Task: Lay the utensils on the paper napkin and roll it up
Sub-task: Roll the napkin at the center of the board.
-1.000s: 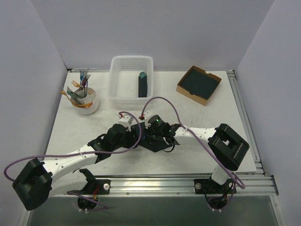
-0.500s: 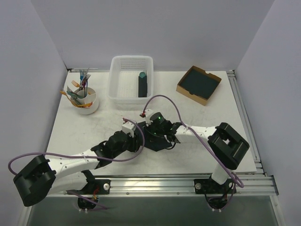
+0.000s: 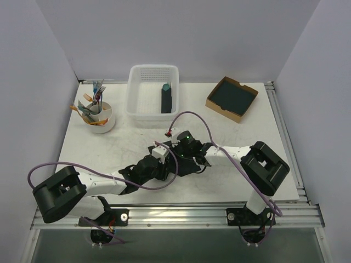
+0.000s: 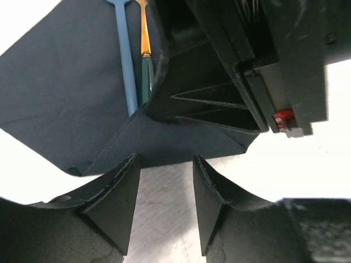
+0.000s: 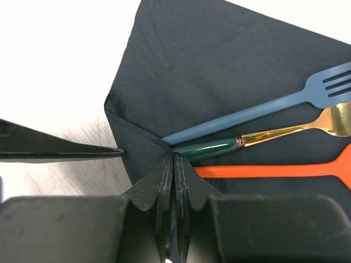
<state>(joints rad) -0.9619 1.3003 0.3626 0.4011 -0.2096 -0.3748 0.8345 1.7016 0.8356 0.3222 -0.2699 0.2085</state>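
The paper napkin [image 5: 219,60] lies dark and flat, largely hidden under both wrists in the top view. On it rest the utensils: a blue fork [image 5: 263,107], a gold fork with a green handle [image 5: 285,130] and an orange piece [image 5: 274,170]. My right gripper [image 5: 174,158] is shut on the napkin's corner, which is folded up over the handle ends. My left gripper [image 4: 164,159] stands open just short of that fold, bare table between its fingers. From the left wrist, the napkin [image 4: 66,82], the blue fork [image 4: 125,60] and the right gripper's body [image 4: 219,66] show. Both grippers [image 3: 169,160] [image 3: 181,155] meet mid-table.
A white basket [image 3: 134,104] at the back holds a dark roll with a teal tip [image 3: 166,97]. A cardboard box [image 3: 225,112] of dark sheets sits back right. A white cup [image 3: 104,123] with more cutlery stands back left.
My left arm has swung right and forward, bringing its gripper up to the napkin's folded corner with the jaws a little wider. The right gripper has barely moved and stays shut.
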